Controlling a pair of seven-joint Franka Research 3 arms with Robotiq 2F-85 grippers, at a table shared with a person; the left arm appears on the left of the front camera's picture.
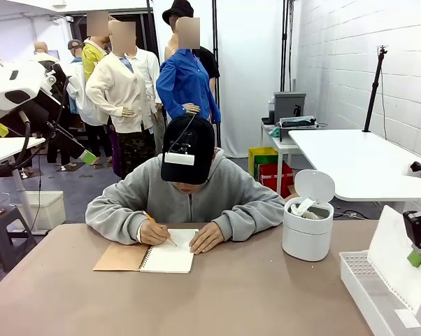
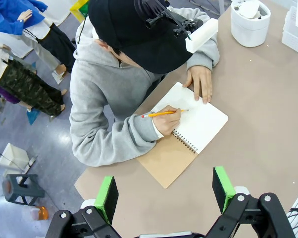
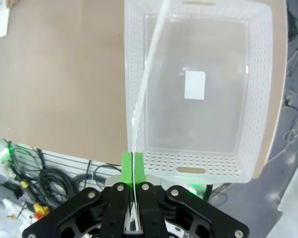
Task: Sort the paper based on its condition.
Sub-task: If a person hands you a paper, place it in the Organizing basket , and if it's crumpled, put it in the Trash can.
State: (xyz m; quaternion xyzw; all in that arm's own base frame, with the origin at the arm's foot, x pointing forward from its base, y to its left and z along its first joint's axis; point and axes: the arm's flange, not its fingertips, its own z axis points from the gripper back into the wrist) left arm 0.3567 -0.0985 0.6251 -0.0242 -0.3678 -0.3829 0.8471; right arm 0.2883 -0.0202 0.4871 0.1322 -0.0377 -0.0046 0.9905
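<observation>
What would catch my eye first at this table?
A person in a grey hoodie bends over a spiral notebook at the far side, writing with an orange pencil. On the right of the table, the right gripper pinches a flat white sheet over a white perforated basket, beside a small white bin with its lid up.

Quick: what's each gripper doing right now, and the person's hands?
Left gripper: open, empty.
Right gripper: shut on a flat white paper sheet.
Person's writing hand: holds an orange pencil.
Person's other hand: flat on the spiral notebook's white page.
</observation>
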